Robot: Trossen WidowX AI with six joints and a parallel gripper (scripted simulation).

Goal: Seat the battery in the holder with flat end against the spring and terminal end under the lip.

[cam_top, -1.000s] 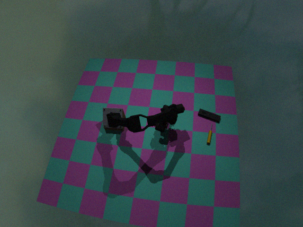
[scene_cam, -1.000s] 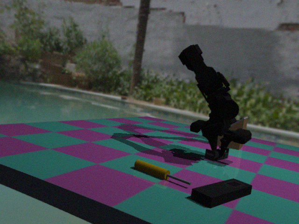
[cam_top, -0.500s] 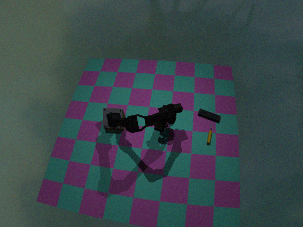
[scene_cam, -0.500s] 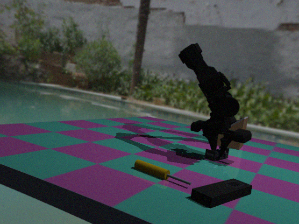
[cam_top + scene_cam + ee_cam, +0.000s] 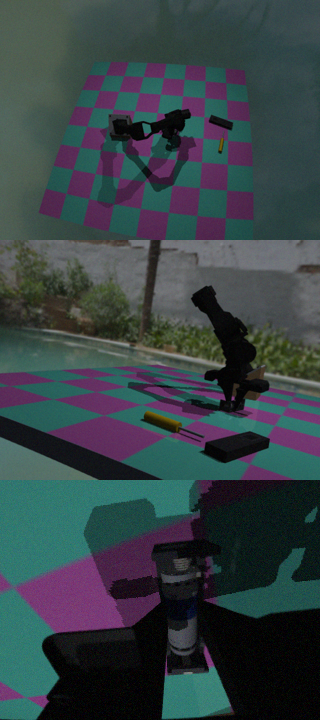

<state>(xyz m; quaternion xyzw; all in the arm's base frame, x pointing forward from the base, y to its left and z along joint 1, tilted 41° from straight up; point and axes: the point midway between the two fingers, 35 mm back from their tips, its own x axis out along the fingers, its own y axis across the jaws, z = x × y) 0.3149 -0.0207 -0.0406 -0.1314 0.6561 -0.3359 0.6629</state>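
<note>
My gripper is shut on the battery, one finger on each side of its middle. The battery, silver-white with a blue band, lies lengthwise over the dark holder in the wrist view. Pale coil-like stripes show beside the far end wall, at the top there; the battery's near end is close to the lower end wall. In the exterior view the holder is low at the fingertips, above or on the mat; which one is hard to tell. Whether the battery is fully down is hidden by the fingers and the dark.
A black block lies on the checkered mat, away from the gripper. A yellow-handled screwdriver lies beside it. The arm's base stands on a raised mount at the left in the top view.
</note>
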